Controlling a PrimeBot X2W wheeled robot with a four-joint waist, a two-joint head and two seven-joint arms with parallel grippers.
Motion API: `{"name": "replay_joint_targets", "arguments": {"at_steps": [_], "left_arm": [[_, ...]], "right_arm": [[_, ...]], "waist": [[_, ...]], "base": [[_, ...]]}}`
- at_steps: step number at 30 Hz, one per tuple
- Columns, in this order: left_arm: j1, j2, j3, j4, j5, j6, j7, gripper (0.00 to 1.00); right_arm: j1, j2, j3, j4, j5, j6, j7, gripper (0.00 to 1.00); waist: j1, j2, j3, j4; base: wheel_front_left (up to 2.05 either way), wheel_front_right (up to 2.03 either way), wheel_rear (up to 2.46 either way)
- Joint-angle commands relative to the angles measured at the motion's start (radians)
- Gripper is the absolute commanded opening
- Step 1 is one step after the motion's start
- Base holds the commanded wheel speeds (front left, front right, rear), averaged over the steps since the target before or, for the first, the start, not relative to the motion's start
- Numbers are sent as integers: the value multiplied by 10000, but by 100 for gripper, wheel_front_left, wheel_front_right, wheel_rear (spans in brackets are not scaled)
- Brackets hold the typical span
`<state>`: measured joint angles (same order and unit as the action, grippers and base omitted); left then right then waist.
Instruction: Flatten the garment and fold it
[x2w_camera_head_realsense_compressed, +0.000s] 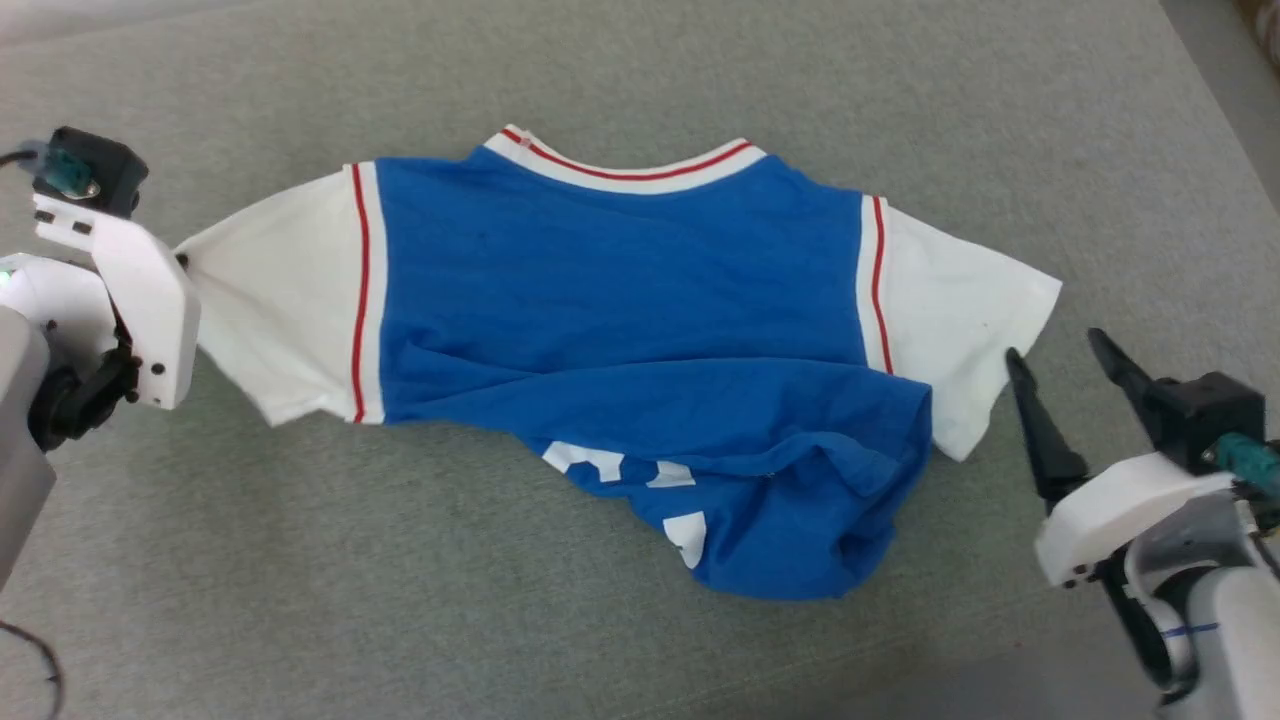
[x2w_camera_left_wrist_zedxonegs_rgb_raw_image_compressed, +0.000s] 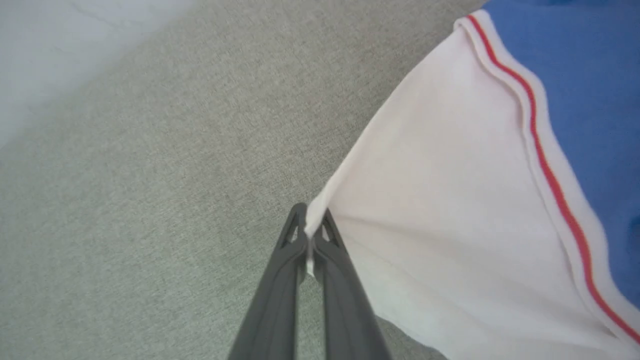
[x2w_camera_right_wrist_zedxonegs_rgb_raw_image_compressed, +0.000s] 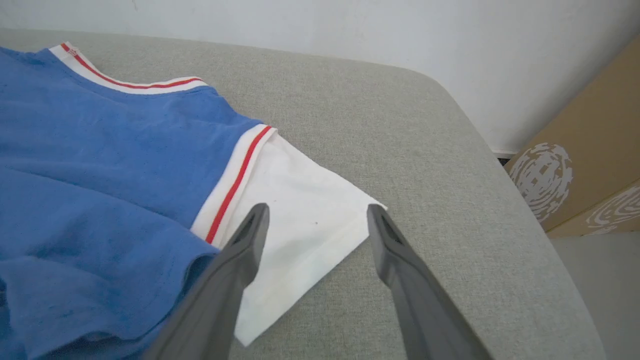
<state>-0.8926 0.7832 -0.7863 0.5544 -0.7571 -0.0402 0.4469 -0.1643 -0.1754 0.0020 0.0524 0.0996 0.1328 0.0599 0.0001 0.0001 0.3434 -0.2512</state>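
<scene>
Head view: left end effector (x2w_camera_head_realsense_compressed: 180, 262), fingers hidden behind its housing, meets the left sleeve tip. Right end effector (x2w_camera_head_realsense_compressed: 1053, 345) is wide apart, empty, just beside the right sleeve. Garment (x2w_camera_head_realsense_compressed: 620, 280) lies back up on the grey padded surface (x2w_camera_head_realsense_compressed: 640, 60), hem bunched.
Left wrist view: fingers (x2w_camera_left_wrist_zedxonegs_rgb_raw_image_compressed: 280, 280) pinched together on the sleeve corner.
Right wrist view: fingers (x2w_camera_right_wrist_zedxonegs_rgb_raw_image_compressed: 400, 260) spread wide, framing the white sleeve.

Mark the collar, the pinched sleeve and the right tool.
collar (x2w_camera_head_realsense_compressed: 625, 180): head view, red-striped trim's middle.
pinched sleeve (x2w_camera_left_wrist_zedxonegs_rgb_raw_image_compressed: 450, 210): left wrist view, white middle.
right tool (x2w_camera_right_wrist_zedxonegs_rgb_raw_image_compressed: 317, 208): right wrist view, midway between fingertips.
</scene>
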Motion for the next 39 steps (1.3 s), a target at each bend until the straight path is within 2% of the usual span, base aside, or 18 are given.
{"name": "replay_joint_targets", "arguments": {"at_steps": [1, 4, 9, 12, 16, 20, 23, 27, 35, 36, 37, 38, 39], "left_arm": [[155, 27, 1, -34, 172, 34, -393, 0], [325, 21, 129, -412, 294, 134, -1337, 0], [1126, 100, 623, -1805, -77, 606, -2541, 0], [1592, 255, 761, -3039, -23, 1152, -2896, 0], [2161, 400, 734, -4810, 158, 1814, -3036, 0], [2624, 496, 612, -6127, 383, 2350, -3046, 0], [2801, 424, 486, -6777, 530, 2577, -3064, 0], [2818, 227, 269, -7165, 777, 2664, -3131, 0], [2790, 41, 38, -7262, 945, 2624, -3187, 0], [2781, 33, 39, -7230, 949, 2621, -3211, 0], [2771, 18, 45, -7195, 948, 2623, -3237, 0], [2763, -9, 63, -7158, 941, 2635, -3281, 0], [2757, -44, 93, -7109, 930, 2653, -3354, 0]], "right_arm": [[-158, -219, 11, -71, 135, -21, 237, 100], [-317, -870, 249, -36, 500, -21, 1220, 100], [-1157, -2124, 1075, 313, 1667, -21, 3528, 100], [-1712, -2653, 881, 853, 2273, -21, 4777, 100], [-2352, -3399, 912, 1526, 2322, -21, 5651, 100], [-2840, -3753, 930, 2464, 2200, -21, 5919, 100], [-2988, -3778, 1012, 3282, 2259, -21, 5906, 100], [-3068, -3816, 1145, 4285, 1964, -21, 5539, 100], [-3327, -3495, 1429, 5639, 1792, -21, 4761, 100], [-3345, -3478, 1547, 5755, 1839, -21, 4769, 53], [-3377, -3493, 1652, 5830, 1879, -21, 4731, 10], [-3420, -3520, 1719, 5901, 1911, -21, 4663, 0], [-3469, -3564, 1777, 5962, 1924, -21, 4569, 0]], "waist": [[-1, -1, -393, 372], [-1, -1, -675, 637], [-1, -1, -856, 1048], [-1, -1, -798, 1397], [-1, -1, -581, 1916], [-1, -1, -386, 2310], [-1, -1, -274, 2586], [-1, -1, -156, 2895], [-1, -1, 21, 3133], [-1, -1, 35, 3148], [-1, -1, 43, 3160], [-1, -1, 41, 3168], [-1, -1, 12, 3168]], "base": [[0, 0, 0], [0, 0, 0], [0, 0, 0], [0, 0, 0], [0, 0, 0], [0, 0, 0], [0, 0, 0], [0, 0, 0], [0, 0, 0], [0, 0, 0], [0, 0, 0], [0, 0, 0], [0, 0, 0]]}}
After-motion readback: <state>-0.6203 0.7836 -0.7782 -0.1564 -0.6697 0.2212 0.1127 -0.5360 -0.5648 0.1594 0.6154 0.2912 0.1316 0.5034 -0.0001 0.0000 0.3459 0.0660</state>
